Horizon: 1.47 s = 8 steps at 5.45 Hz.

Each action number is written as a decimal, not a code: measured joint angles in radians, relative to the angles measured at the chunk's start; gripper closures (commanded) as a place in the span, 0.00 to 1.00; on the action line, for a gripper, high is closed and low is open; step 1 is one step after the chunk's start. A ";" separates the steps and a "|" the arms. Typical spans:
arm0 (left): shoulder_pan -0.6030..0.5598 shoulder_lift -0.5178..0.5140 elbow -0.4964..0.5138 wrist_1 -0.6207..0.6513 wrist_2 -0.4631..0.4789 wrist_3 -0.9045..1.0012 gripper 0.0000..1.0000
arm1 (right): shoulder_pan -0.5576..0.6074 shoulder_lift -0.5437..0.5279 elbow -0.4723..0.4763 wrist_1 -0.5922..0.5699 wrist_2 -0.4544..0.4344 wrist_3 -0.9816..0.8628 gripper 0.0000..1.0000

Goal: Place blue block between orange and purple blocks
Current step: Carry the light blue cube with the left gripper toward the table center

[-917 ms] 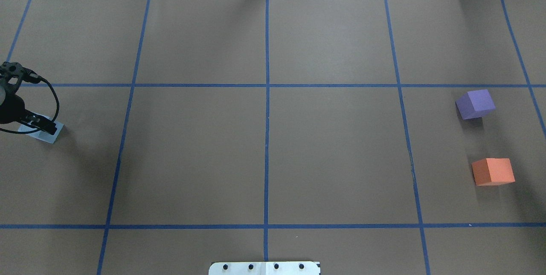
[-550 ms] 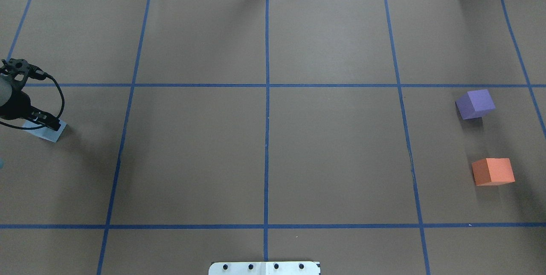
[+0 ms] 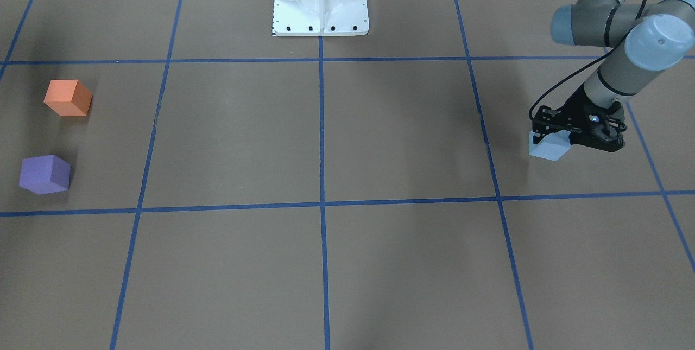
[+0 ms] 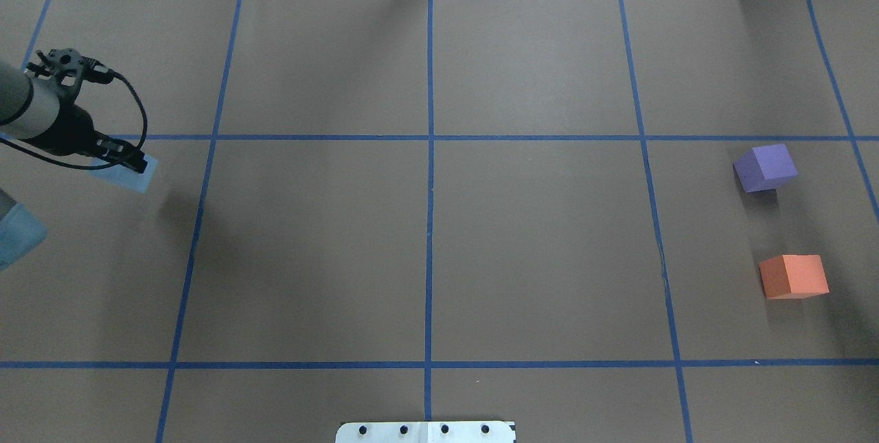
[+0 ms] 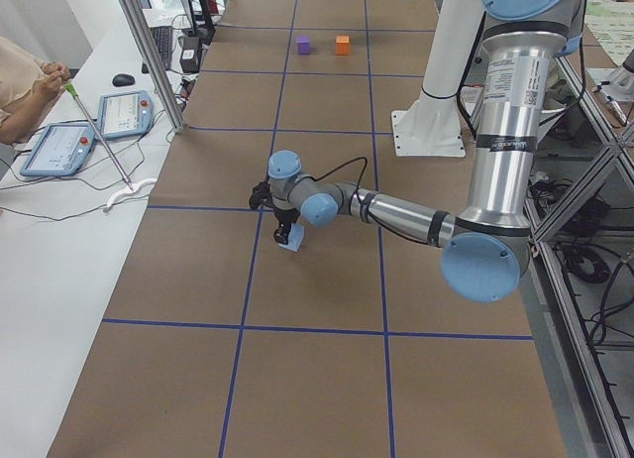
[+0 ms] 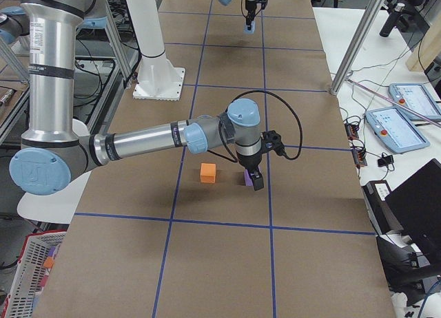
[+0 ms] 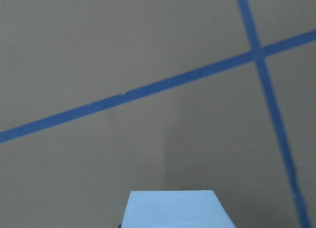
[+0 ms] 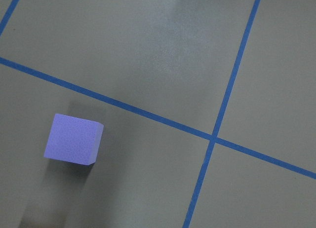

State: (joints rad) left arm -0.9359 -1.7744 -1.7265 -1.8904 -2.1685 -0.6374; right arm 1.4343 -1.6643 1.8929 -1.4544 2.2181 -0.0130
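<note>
My left gripper is shut on the light blue block and holds it above the table at the far left, with its shadow apart from it. The block also shows in the front view, the left side view and the left wrist view. The purple block and the orange block rest at the far right with a gap between them. The right gripper shows only in the right side view, in line with the purple block; I cannot tell its state. The right wrist view looks down on the purple block.
The table is brown paper with blue tape grid lines. The white robot base stands at the table's near edge. Tablets and cables lie on the side bench by an operator.
The left gripper has lifted the blue block off the table and carried it away from the robot and to the right in the overhead view. The purple and orange blocks have not moved.
</note>
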 measured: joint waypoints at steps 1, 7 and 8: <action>0.071 -0.145 -0.015 0.110 0.005 -0.135 0.50 | 0.000 -0.001 0.000 0.000 0.000 0.000 0.00; 0.437 -0.678 0.343 0.230 0.284 -0.574 0.00 | -0.001 -0.002 0.001 0.002 0.002 -0.001 0.00; 0.449 -0.679 0.352 0.229 0.302 -0.575 0.00 | -0.004 -0.001 0.001 0.000 0.004 -0.003 0.00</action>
State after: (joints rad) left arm -0.4864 -2.4537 -1.3748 -1.6617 -1.8667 -1.2122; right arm 1.4303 -1.6655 1.8942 -1.4541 2.2226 -0.0162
